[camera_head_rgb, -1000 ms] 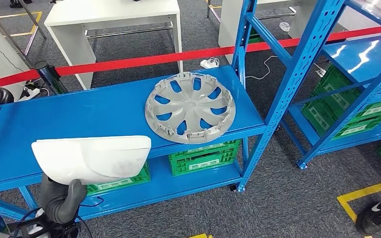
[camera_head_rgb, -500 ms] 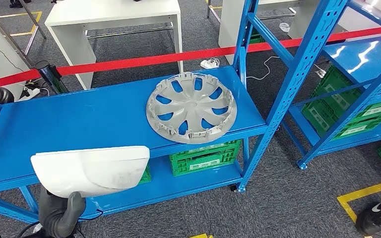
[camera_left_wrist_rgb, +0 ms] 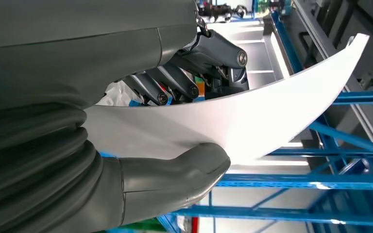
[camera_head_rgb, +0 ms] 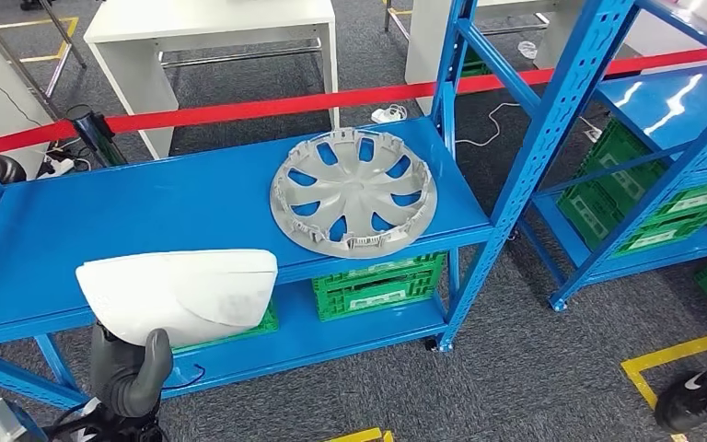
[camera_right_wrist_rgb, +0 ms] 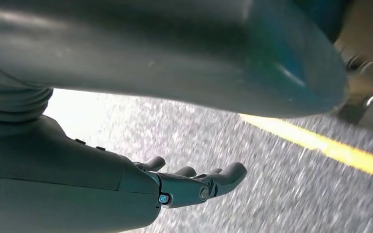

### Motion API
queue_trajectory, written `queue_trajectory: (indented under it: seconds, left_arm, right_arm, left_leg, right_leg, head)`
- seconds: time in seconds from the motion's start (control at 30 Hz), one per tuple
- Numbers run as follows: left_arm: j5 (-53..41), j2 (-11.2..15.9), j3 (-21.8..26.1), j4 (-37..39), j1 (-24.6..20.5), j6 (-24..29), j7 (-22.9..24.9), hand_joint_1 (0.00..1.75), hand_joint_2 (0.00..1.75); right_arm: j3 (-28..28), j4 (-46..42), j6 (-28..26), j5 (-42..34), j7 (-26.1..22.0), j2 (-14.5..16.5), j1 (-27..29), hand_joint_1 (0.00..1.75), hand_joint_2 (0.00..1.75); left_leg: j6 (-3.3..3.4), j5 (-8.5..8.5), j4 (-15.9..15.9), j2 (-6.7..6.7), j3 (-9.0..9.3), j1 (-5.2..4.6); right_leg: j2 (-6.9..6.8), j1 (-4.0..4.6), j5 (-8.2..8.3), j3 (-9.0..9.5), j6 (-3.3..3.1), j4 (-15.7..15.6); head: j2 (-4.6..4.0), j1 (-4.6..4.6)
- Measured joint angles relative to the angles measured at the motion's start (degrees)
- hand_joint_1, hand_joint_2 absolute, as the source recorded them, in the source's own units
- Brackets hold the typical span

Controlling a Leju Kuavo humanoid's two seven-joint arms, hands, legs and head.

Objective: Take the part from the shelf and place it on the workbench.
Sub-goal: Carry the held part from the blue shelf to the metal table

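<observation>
The left hand (camera_head_rgb: 129, 368) holds the white part (camera_head_rgb: 179, 295) — a curved, smooth shell. In the left wrist view the thumb (camera_left_wrist_rgb: 175, 174) presses one face of the part (camera_left_wrist_rgb: 252, 121) and the dark fingers (camera_left_wrist_rgb: 175, 82) press the other. The part is near the robot, low on the left, out in front of the blue shelf (camera_head_rgb: 147, 212).

I think the step now is to carry it to the desk. The shell looks slippery and sticks out far past the hand, so the squeeze should stay firm and the arm should move slowly and level.

The right hand (camera_right_wrist_rgb: 194, 184) hangs over the grey floor, fingers apart, holding nothing.

A grey wheel cover (camera_head_rgb: 353, 191) lies flat on the shelf, to the right. Green crates (camera_head_rgb: 377, 285) sit below it. A red tape (camera_head_rgb: 239, 109) runs across behind, and a white desk (camera_head_rgb: 202, 18) stands far back — maybe the place to set it down.
</observation>
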Motion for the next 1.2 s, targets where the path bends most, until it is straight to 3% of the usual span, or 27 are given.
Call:
queue_trajectory:
  seconds: [0.07, 0.13, 0.23, 0.27, 0.3, 0.33, 0.43, 0.5, 0.6, 0.63, 0.67, 0.73, 0.77, 0.8, 0.83, 0.87, 0.93, 1.0, 1.1, 1.13, 1.2]
  left_arm:
    - [-0.5, -0.3, 0.0, 0.5, -0.2, 1.0, -0.1, 1.75, 1.75]
    - [-0.9, -0.4, -0.1, 0.8, -0.1, 1.7, -0.1, 1.75, 1.75]
    - [-1.3, -0.4, -0.6, 1.1, 0.3, 1.9, 0.1, 1.75, 1.75]
    - [-1.5, -0.4, -0.8, 1.2, 0.5, 1.8, 0.4, 1.75, 1.75]
    - [-1.6, -0.3, -1.1, 1.2, 0.8, 1.7, 0.7, 1.75, 1.75]
    - [-1.8, -0.3, -1.3, 1.3, 1.1, 1.5, 1.0, 1.75, 1.75]
    - [-1.9, -0.2, -2.0, 1.3, 1.3, 1.0, 1.4, 1.75, 1.75]
    - [-1.8, -0.2, -2.4, 1.2, 1.4, 0.5, 1.2, 1.75, 1.75]
    - [-1.2, -0.2, -2.7, 1.2, 1.4, -0.1, 0.5, 1.75, 1.75]
    - [-1.1, -0.2, -2.8, 1.2, 1.5, -0.1, 0.2, 1.75, 1.75]
    - [-1.0, -0.2, -2.9, 1.1, 1.7, -0.1, 0.0, 1.75, 1.75]
    - [-1.0, -0.3, -2.9, 0.9, 2.3, 0.1, -0.1, 1.75, 1.75]
    - [-1.0, -0.3, -2.9, 0.8, 2.7, 0.0, -0.1, 1.75, 1.75]
    - [-0.8, -0.3, -2.9, 0.6, 3.1, -0.2, -0.1, 1.75, 1.75]
    - [-0.6, -0.3, -2.9, 0.5, 3.5, -0.6, -0.1, 1.75, 1.75]
    - [-0.4, -0.3, -2.8, 0.3, 3.8, -1.0, -0.1, 1.75, 1.75]
    - [-0.3, -0.3, -2.7, -0.4, 4.4, -1.5, -0.2, 1.75, 1.75]
    - [-0.5, -0.2, -2.6, -1.2, 4.9, -1.7, -0.2, 1.75, 1.75]
    - [-0.8, -0.2, -2.5, -2.2, 5.3, -1.8, -0.3, 1.75, 1.75]
    - [-0.9, -0.1, -2.4, -2.4, 5.4, -1.8, -0.3, 1.75, 1.75]
    - [-1.3, 0.0, -2.1, -2.9, 5.5, -1.6, -0.3, 1.75, 1.75]
  right_arm:
    - [0.2, 0.0, 0.4, 0.1, 0.8, -0.7, -0.1, 0.0, 0.0]
    - [0.3, 0.0, 0.8, -0.3, 1.9, -1.1, 0.0, 0.0, 0.0]
    - [0.2, 0.0, 0.8, -1.9, 3.7, -1.3, 0.4, 0.0, 0.0]
    - [0.1, 0.0, 0.7, -2.5, 4.2, -1.3, 0.6, 0.0, 0.0]
    - [-0.1, 0.0, 0.6, -2.9, 4.6, -1.2, 0.8, 0.0, 0.0]
    - [-0.4, 0.0, 0.5, -3.2, 5.0, -1.1, 0.9, 0.0, 0.0]
    - [-0.7, 0.0, 0.8, -3.5, 5.2, -0.8, 1.3, 0.0, 0.0]
    - [-0.8, 0.0, 1.1, -3.5, 4.9, -0.6, 1.4, 0.0, 0.0]
    - [-0.9, 0.0, 1.0, -3.4, 3.2, -0.5, 1.6, 0.0, 0.0]
    - [-0.9, 0.0, 0.9, -3.3, 2.3, -0.5, 1.6, 0.0, 0.0]
    - [-0.9, 0.1, 0.8, -3.1, 1.5, -0.6, 1.7, 0.0, 0.0]
    - [-0.9, 0.1, 0.5, -2.5, -0.1, -0.6, 1.6, 0.0, 0.0]
    - [-0.9, 0.1, 0.4, -2.3, -0.6, -0.6, 1.6, 0.0, 0.0]
    - [-0.9, 0.1, 0.3, -2.1, -1.1, -0.6, 1.6, 0.0, 0.0]
    - [-0.9, 0.1, 0.1, -2.0, -1.5, -0.6, 1.5, 0.0, 0.0]
    - [-0.9, 0.1, 0.0, -1.9, -1.8, -0.6, 1.5, 0.0, 0.0]
    - [-0.9, 0.1, -0.1, -1.6, -2.5, -0.7, 1.2, 0.0, 0.0]
    - [-0.8, 0.1, -0.1, -1.4, -3.1, -0.7, 0.9, 0.0, 0.0]
    - [-0.8, 0.1, 0.1, -1.2, -3.2, -0.4, 0.6, 0.0, 0.0]
    - [-0.8, 0.1, 0.1, -1.1, -3.0, -0.3, 0.5, 0.0, 0.0]
    - [-0.7, 0.1, 0.1, -0.8, -2.6, -0.2, 0.3, 0.0, 0.0]
  left_leg:
    - [-0.74, 0.1, 0.1, -0.1, -0.25, -0.07]
    - [-1.41, -1.3, 1.5, -0.09, -0.87, 0.11]
    - [-2.11, -7.96, 10.2, -0.04, -3.98, 0.26]
    - [-2.22, -9.58, 13.3, -0.04, -4.87, 0.26]
    - [-2.23, -10.12, 14.9, -0.04, -4.99, 0.25]
    - [-2.13, -9.49, 14.3, -0.04, -4.06, 0.25]
    - [-1.33, -5.23, 3.4, -0.03, 3.35, 0.02]
    - [-0.81, -4.08, -1.0, -0.06, 5.83, -0.38]
    - [0.23, -3.01, -1.6, 0.02, 4.9, -0.5]
    - [0.73, -2.39, -1.8, 0.12, 4.42, -0.36]
    - [1.16, -1.69, -1.9, 0.23, 3.83, -0.19]
    - [1.64, -0.5, -1.9, 0.38, 2.36, -0.11]
    - [1.64, 0.05, -1.8, 0.44, 1.65, -0.14]
    - [1.61, 0.6, -1.7, 0.49, 0.92, -0.17]
    - [1.53, 1.12, -1.5, 0.52, 0.16, -0.18]
    - [1.41, 1.59, -1.2, 0.52, -0.59, -0.17]
    - [1.03, 2.32, -0.5, 0.51, -2.02, -0.19]
    - [0.42, 2.89, 0.1, 0.49, -2.83, -0.3]
    - [-0.69, 3.82, 0.3, 0.41, -3.23, -0.28]
    - [-1.02, 3.3, 0.7, 0.32, -3.57, -0.22]
    - [-1.62, -0.81, 4.2, 0.17, -5.03, -0.03]
  right_leg:
    - [0.03, 0.03, 0.22, -0.3, -1.04, -0.2]
    - [-0.15, -0.05, 0.7, -0.76, -2.01, -0.4]
    - [-0.45, 0.0, 1.71, -2.04, -2.72, -0.5]
    - [-0.53, 0.05, 2.07, -2.55, -2.76, -0.5]
    - [-0.59, 0.11, 2.44, -3.08, -2.76, -0.4]
    - [-0.62, 0.16, 2.82, -3.57, -2.73, -0.4]
    - [-0.57, 0.28, 3.99, -4.62, -2.31, -0.4]
    - [-0.55, 0.26, 4.8, -4.79, -1.65, -0.5]
    - [-0.51, 0.17, 5.75, -4.97, -0.49, -0.9]
    - [-0.47, 0.16, 4.85, -5.35, -0.22, -0.3]
    - [-0.43, 0.16, 2.9, -6.03, 0.01, 1.4]
    - [-0.4, 0.09, -2.89, -7.91, 0.31, 7.8]
    - [-0.4, 0.09, -4.97, -8.65, 0.45, 11.4]
    - [-0.41, 0.08, -5.74, -8.77, 0.55, 13.9]
    - [-0.41, 0.08, -5.24, -8.0, 0.59, 14.6]
    - [-0.42, 0.08, -3.93, -6.2, 0.56, 13.3]
    - [-0.41, 0.12, -2.04, -0.24, 0.27, 5.6]
    - [-0.33, 0.37, -2.28, 3.66, -0.34, -0.4]
    - [-0.45, 0.5, -1.95, 3.43, -1.46, -1.7]
    - [-0.59, 0.4, -1.4, 2.94, -1.87, -1.8]
    - [-0.87, 0.19, -0.11, 1.54, -2.55, -2.0]
  head:
    - [0.0, -0.01]
    - [0.0, -0.03]
    - [0.0, -0.07]
    - [0.0, -0.06]
    - [0.0, -0.05]
    - [0.0, -0.05]
    - [0.0, -0.03]
    - [0.0, -0.01]
    - [0.0, 0.0]
    - [0.0, 0.07]
    - [0.0, 0.16]
    - [0.0, 0.36]
    - [0.0, 0.39]
    - [0.0, 0.39]
    - [0.0, 0.4]
    - [0.0, 0.4]
    - [0.0, 0.42]
    - [0.0, 0.41]
    - [0.0, 0.53]
    - [0.0, 0.52]
    - [0.0, 0.45]
